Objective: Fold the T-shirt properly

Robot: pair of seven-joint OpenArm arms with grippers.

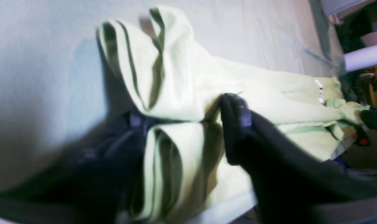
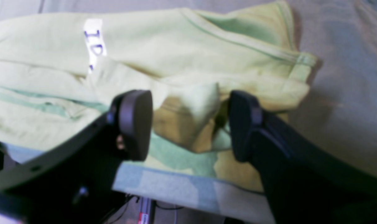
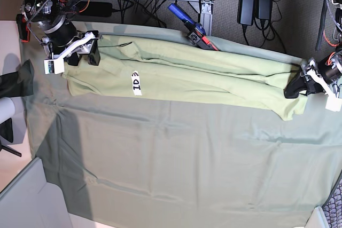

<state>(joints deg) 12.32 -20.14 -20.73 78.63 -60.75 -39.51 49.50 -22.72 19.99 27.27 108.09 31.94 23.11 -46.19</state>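
The T-shirt (image 3: 192, 81) lies on the counter cloth (image 3: 176, 153) as a long, narrow band along the far edge of the counter. In the base view its long axis runs almost straight across the picture, dropping slightly toward the right side. A white tag (image 3: 136, 84) with dark lettering sits on the shirt nearer the left end of that view, so the neck end points that way and the other end points toward the opposite arm.

The right tool (image 2: 188, 124) is at the tag end. In its wrist view the two dark pads stand wide apart, straddling a bunched fold of the shirt near the counter's edge; the fabric lies between them, but neither pad is pressed onto it. The tag (image 2: 94, 43) shows just beyond.

The left tool (image 1: 188, 124) is at the other end. In its wrist view the picture is blurred; fabric rises in ridged folds between the two dark fingers (image 1: 235, 124), one of which touches the cloth. The fingers are closing around the shirt but are not yet clamped on it.

Beyond the far edge, a blue-handled tool (image 3: 187, 22) lies among cables.
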